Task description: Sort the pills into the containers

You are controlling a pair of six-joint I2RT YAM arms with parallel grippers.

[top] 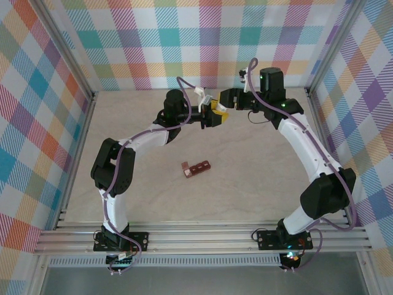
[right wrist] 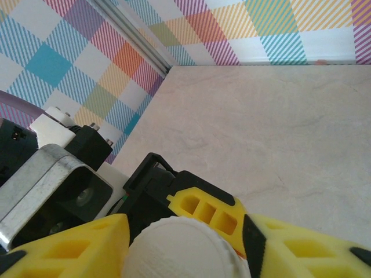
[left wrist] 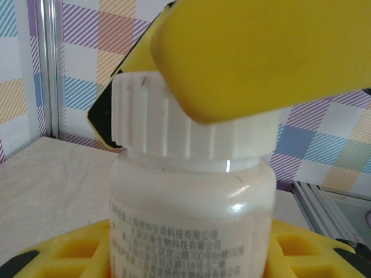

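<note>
1. Both arms meet above the far middle of the table (top: pixel 258 160). The left gripper (top: pixel 212 118) is clamped on the body of the white bottle (left wrist: pixel 191 208). Its yellow fingers (left wrist: pixel 75 255) press in low on either side, and the bottle is held up off the surface.
2. The right gripper (top: pixel 222 106) sits at the ribbed cap (left wrist: pixel 174 121). From the left wrist, one of its fingers (left wrist: pixel 261 52) lies against the cap's side. From the right wrist, the cap sits snug between both fingers. I cannot tell whether they truly bite or merely touch.
3. The containers (top: pixel 196 167), a dark red-brown strip, lie on the table nearer the arm bases and well apart from the bottle. From above they are too small for me to say which lids stand open.
4. By my reckoning the job in hand is getting the cap off, and no pill has reached a compartment yet.
5. What worries me:
   - The right fingers may hold only the cap's edge. A twist could then skid over the ribs and turn nothing.
   - The bottle is smooth. It could spin or slide in the left grip instead of the cap loosening.
   - The cap could let go suddenly. A jolt might then tip the bottle and scatter pills far from the strip.
</note>
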